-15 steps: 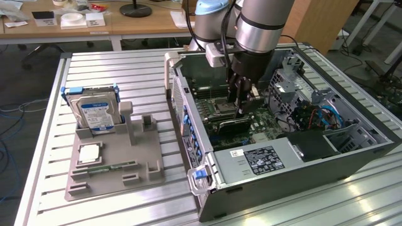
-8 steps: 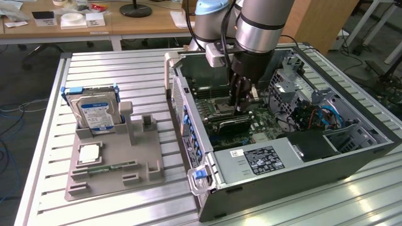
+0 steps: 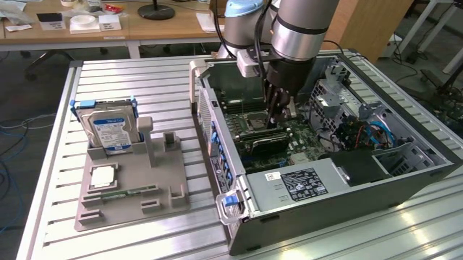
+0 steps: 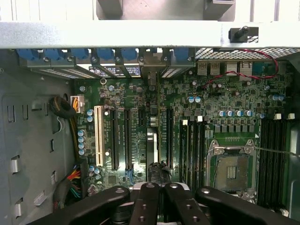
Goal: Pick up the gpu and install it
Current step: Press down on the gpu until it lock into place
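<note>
One thin black expansion card, the gpu (image 3: 265, 142), is standing on edge among the green motherboard's (image 4: 225, 101) slots, with the black gripper (image 4: 158, 186) closing tight on its top; seating looks nearly complete.

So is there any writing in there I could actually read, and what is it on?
None can be read as it stands.
Hard drive: blue-white label, print too small.
Computer case: white sticker and black label, text blurred.
Motherboard: white markings too fine to read.
</note>
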`<state>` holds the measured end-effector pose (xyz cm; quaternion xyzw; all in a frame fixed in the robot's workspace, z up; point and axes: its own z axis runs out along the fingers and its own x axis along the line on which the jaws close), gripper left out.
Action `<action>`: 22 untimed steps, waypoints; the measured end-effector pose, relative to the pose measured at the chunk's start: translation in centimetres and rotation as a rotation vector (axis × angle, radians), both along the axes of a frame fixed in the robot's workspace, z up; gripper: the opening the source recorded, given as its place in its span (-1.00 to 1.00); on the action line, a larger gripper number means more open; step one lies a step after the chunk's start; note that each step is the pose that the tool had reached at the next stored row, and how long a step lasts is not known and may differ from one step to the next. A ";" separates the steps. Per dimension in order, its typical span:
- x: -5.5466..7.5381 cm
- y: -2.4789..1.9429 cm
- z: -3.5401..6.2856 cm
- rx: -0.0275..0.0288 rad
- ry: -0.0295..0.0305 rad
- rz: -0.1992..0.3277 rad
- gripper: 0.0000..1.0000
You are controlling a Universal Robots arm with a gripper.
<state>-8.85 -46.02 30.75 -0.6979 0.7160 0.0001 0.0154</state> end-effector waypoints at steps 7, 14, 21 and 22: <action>0.0 0.00 0.00 0.0000 0.0000 0.000 -0.79; 0.0 0.00 -0.03 0.0002 0.0010 0.000 -0.79; 0.0 0.04 -0.16 -0.0001 0.0043 -0.001 -0.79; 0.0 0.05 -0.17 0.0000 0.0043 -0.001 -0.79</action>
